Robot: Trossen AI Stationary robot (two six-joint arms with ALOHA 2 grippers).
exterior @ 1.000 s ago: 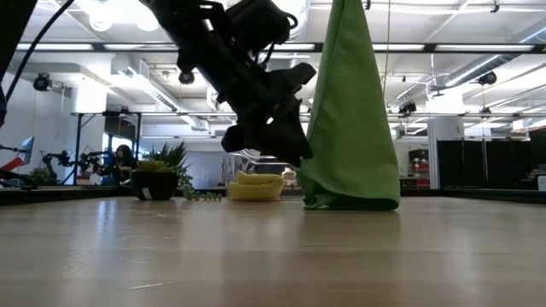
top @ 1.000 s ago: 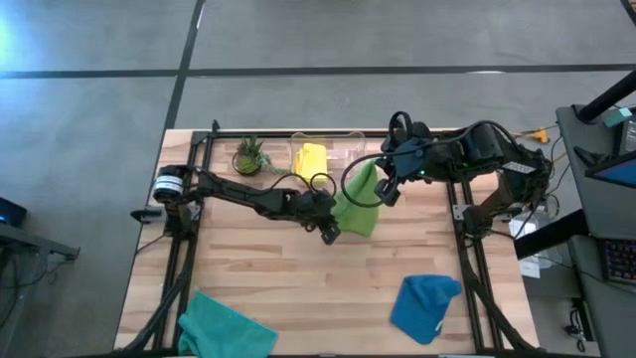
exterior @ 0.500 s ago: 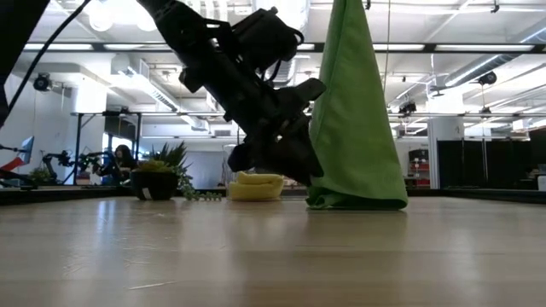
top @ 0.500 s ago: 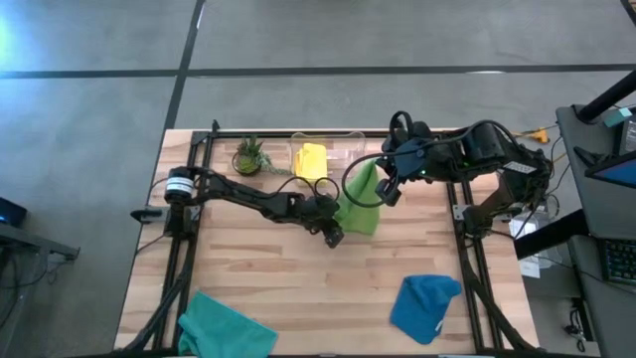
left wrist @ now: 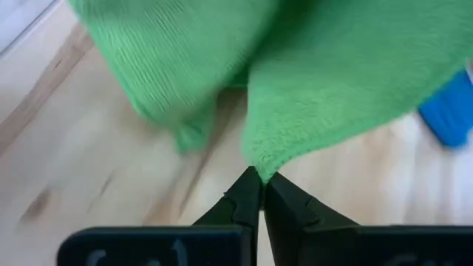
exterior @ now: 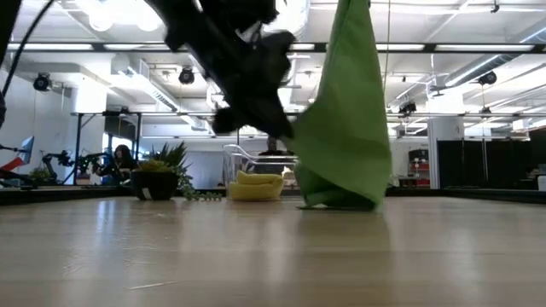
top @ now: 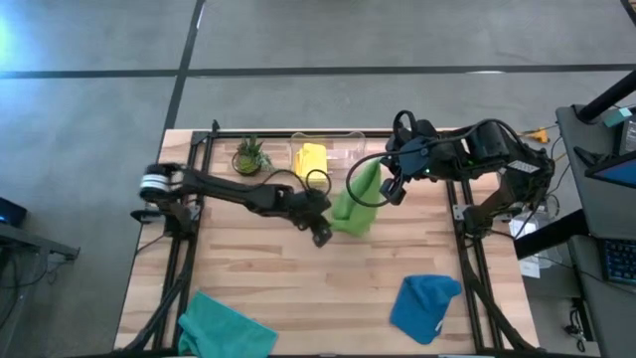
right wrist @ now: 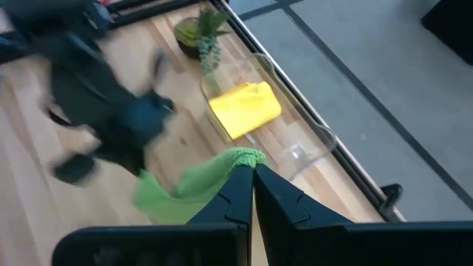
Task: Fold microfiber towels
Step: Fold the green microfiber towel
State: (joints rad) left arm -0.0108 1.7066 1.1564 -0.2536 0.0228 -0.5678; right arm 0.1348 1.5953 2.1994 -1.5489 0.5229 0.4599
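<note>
Between both arms, lime green towel (top: 356,198) hangs, each arm's jaws clamping a corner.

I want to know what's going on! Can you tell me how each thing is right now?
lime green towel: hanging, bottom on table
left pincer: shut on lime green towel's low corner
right pincer: shut on its top corner
yellow towel: folded in clear bin
blue towel: crumpled
teal towel: crumpled
</note>
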